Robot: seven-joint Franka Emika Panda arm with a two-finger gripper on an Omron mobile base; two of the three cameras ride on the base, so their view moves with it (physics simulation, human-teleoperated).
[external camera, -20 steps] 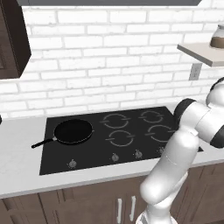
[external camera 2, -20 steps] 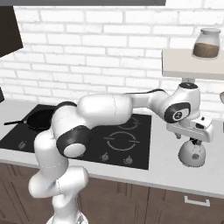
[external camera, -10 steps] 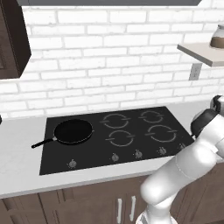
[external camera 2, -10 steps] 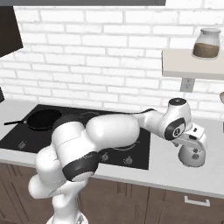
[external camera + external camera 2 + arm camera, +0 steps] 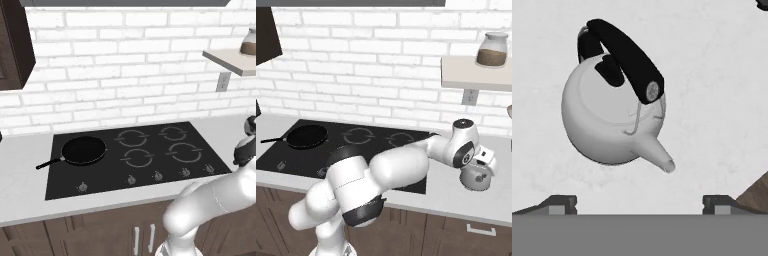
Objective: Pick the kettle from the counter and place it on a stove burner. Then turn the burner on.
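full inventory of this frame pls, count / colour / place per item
kettle: 1, white with black handle and knob, on the counter right of the cooktop, below the hand
counter: 1, light grey, above dark brown cabinet fronts
cooktop: 1, black glass, set in the counter
burners: 4 grey rings visible, right part of the cooktop
frying pan: 1, black, long handle, left side of the cooktop
knobs: 5, grey, front edge of the cooktop
shelf: 1, pale, on the brick wall
jar: 1, clear glass with brown contents, on the shelf
gripper: 1, dark tips, open, above the kettle
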